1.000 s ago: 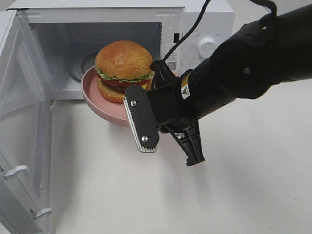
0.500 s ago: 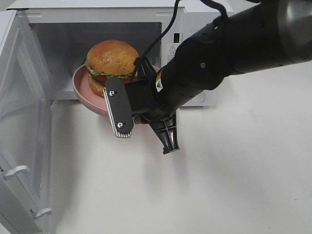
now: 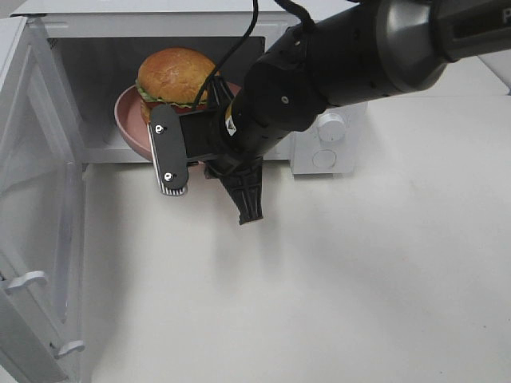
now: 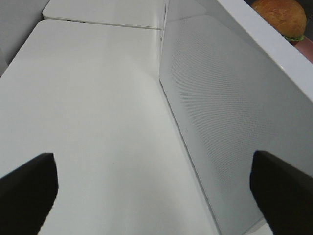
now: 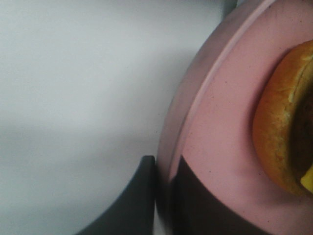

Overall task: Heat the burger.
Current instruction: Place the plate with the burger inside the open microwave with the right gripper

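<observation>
The right tool (image 5: 164, 196) is clamped on the rim of the pink plate (image 3: 126, 120). The burger (image 3: 174, 73) sits on the plate, beyond the tool, at the mouth of the open microwave (image 3: 335, 136). The left tool (image 4: 156, 191) is spread wide and empty, outside the door (image 3: 36, 199). Count: one burger, one plate, one microwave.

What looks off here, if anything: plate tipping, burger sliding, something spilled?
Nothing stands out. The burger sits upright and intact on the pink plate, which the right gripper pinches by its rim at the microwave opening. The door is swung wide, and no spill shows on the table.
</observation>
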Controlling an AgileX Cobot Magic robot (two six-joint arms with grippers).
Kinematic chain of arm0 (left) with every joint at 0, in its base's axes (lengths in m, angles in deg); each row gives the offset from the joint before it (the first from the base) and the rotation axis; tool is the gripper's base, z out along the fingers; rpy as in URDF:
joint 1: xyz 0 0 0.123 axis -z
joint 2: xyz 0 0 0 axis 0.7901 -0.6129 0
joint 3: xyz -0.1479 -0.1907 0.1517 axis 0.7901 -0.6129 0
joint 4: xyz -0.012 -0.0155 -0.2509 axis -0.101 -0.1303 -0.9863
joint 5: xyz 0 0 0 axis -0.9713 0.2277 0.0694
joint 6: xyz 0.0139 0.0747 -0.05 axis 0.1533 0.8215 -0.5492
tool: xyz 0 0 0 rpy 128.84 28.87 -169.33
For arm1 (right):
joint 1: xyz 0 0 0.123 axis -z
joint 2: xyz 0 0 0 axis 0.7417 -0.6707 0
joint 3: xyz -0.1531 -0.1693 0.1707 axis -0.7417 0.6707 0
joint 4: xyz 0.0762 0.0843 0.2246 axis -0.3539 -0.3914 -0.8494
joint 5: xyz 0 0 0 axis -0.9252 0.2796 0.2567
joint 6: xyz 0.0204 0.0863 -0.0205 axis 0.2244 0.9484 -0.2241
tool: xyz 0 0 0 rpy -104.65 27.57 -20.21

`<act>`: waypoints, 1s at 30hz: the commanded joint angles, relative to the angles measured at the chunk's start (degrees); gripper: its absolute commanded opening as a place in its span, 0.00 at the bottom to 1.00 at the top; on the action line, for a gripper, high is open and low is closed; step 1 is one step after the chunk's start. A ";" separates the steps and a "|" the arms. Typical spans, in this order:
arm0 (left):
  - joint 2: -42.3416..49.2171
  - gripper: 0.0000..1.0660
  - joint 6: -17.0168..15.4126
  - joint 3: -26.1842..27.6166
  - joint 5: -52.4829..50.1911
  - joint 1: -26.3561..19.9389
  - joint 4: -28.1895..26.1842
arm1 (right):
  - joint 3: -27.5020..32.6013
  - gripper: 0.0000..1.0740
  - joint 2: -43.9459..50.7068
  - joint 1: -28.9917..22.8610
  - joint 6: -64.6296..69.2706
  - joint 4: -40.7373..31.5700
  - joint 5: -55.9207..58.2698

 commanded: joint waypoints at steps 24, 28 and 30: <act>1.09 0.94 0.06 -0.11 -0.52 -0.23 0.00 | -23.89 0.00 -13.58 0.97 4.35 4.76 7.22; 1.09 0.94 0.06 -0.11 -0.52 -0.23 0.00 | -26.76 0.00 -15.13 0.97 4.35 6.13 8.71; 1.09 0.94 0.06 -0.11 -0.52 -0.23 0.00 | -28.71 0.00 -16.10 0.97 4.35 7.16 9.74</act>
